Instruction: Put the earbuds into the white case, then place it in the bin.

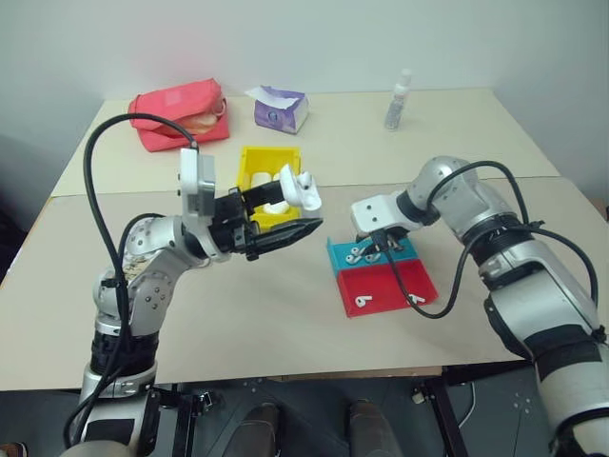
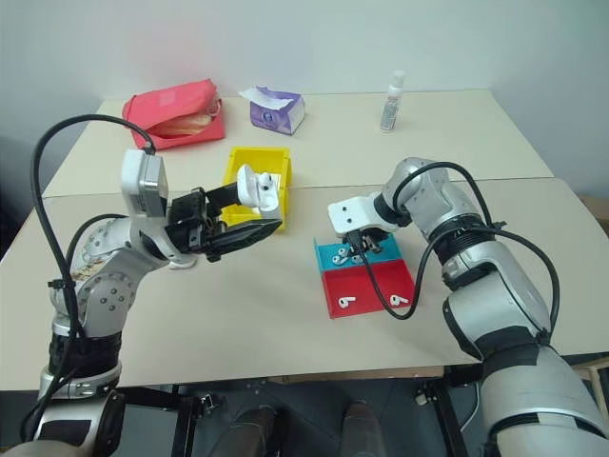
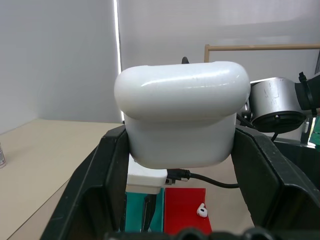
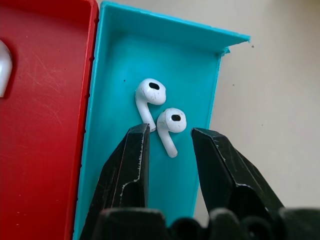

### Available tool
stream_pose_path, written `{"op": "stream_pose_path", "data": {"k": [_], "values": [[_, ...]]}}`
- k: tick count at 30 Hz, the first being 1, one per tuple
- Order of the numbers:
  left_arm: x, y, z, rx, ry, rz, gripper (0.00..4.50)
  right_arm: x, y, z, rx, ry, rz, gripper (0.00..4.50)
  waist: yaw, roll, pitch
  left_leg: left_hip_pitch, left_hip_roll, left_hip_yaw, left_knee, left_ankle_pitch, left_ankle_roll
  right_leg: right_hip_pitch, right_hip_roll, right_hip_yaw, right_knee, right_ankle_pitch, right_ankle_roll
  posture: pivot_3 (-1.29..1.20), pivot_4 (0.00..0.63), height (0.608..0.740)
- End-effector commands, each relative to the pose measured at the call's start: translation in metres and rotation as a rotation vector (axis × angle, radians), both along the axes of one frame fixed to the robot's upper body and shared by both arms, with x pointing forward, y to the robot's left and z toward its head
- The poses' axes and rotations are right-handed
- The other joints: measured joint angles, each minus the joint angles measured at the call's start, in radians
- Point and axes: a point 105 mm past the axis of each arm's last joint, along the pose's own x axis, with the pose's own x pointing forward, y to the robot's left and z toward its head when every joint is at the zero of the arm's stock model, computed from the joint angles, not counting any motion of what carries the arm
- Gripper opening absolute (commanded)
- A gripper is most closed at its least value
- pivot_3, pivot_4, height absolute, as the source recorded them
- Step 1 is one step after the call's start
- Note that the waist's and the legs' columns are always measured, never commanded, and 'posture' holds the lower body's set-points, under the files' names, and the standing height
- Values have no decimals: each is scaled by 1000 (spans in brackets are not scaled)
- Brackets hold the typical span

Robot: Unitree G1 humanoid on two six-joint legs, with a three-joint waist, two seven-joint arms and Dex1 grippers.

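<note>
Over the teal tray (image 4: 150, 65), the right gripper (image 4: 167, 137) points steeply down, forearm bent in from the right — its black fingers (image 4: 135, 150) stand apart around the stem of one of the earbuds (image 4: 172, 122) lying on the tray floor, not yet clamped. Beside it, touching, sits the red tray (image 1: 395, 286), with two more earbuds in it. Left gripper (image 1: 285, 228) is raised above the table (image 1: 285, 314), pointing toward the right and slightly upward, fingers clamped on the white case (image 3: 182, 117), lid flipped open. Behind the case — the yellow bin (image 1: 257, 162). Farther back on the beige tabletop: a red pouch (image 1: 181, 114), a purple tissue pack (image 1: 281, 107), a small clear bottle (image 1: 398, 100). Plain pale wall beyond.
</note>
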Motion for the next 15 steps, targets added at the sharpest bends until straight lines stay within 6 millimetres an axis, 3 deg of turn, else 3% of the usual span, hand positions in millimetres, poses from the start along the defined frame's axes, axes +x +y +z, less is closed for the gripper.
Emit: {"op": "stream_pose_path", "data": {"k": [1,15], "values": [[-8,2,10,-11,-47,0,2769,5,4,10,-8,-68,37,1689,0,0,0,0,0,0,0,0,0,0,0,0,0,0,0,0,150,740],[-9,3,11,-11,-52,7,2769,10,9,4,-16,-110,54,1689,-13,0,0,0,0,0,0,0,0,0,0,0,0,0,0,0,150,740]]}}
